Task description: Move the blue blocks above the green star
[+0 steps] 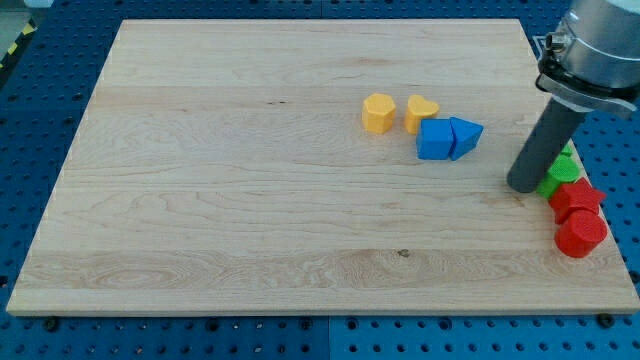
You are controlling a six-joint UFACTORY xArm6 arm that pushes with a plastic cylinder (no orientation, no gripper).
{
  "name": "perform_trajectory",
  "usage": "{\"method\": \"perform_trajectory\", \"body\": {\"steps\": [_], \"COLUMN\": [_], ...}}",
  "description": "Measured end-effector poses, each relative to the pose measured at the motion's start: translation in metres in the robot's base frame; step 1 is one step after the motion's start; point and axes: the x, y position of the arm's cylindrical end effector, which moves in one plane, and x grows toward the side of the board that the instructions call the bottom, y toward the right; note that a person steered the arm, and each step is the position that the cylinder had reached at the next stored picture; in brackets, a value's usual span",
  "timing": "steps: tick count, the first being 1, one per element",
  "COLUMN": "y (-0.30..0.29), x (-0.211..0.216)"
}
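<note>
The wooden desk (250,180) carries two yellow blocks (379,113), two blue blocks (436,140), green blocks (562,176) and red blocks (580,233).

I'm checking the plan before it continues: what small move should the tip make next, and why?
Probably slide my tip toward the view's left, round to the left of the blue blocks. They lie left of the green star, which my tip is next to.

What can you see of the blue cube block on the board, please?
The blue cube is a small, solid, matte blue block that looks painted. It lies flat on the wooden board, right of centre. Its right side touches the blue triangular block; the yellow heart block sits against its upper left corner. My tip is apart, toward the view's right.
</note>
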Motion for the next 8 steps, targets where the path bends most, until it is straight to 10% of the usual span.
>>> {"method": "perform_trajectory", "body": {"steps": [3, 6, 8], "y": [-0.075, -0.005, -0.101], "x": [-0.047, -0.058, -0.052]}}
